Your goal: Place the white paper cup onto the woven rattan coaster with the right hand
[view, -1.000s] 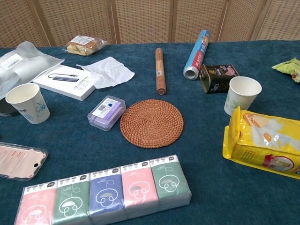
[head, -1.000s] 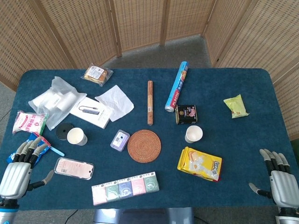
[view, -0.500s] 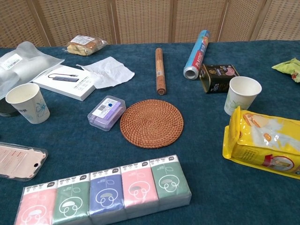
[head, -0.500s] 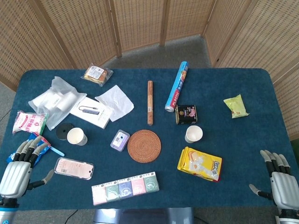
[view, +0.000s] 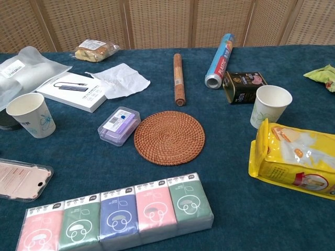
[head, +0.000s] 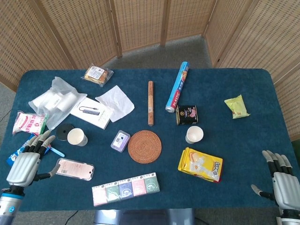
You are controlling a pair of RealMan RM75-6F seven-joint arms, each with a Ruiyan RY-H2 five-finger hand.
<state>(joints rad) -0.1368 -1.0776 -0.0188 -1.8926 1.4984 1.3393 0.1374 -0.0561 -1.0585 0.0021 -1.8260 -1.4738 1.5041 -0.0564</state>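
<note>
Right of the woven rattan coaster [head: 145,146], in the head view, stands the white paper cup [head: 194,134]; well beyond it the right hand [head: 282,183] and, opposite, the left hand [head: 27,161] show fingers apart, empty. Chest view: cup [view: 269,106] right of coaster [view: 169,137], apart.

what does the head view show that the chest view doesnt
Only the head view shows the left robot hand and the right robot hand, both open at the near table edge, plus the red-and-white packet at the left edge of the table.

Only the chest view shows the leaf print on the right-side white paper cup.

Both show that cup, the woven rattan coaster, the yellow bag, the second paper cup on the left and the tissue packs.
</note>
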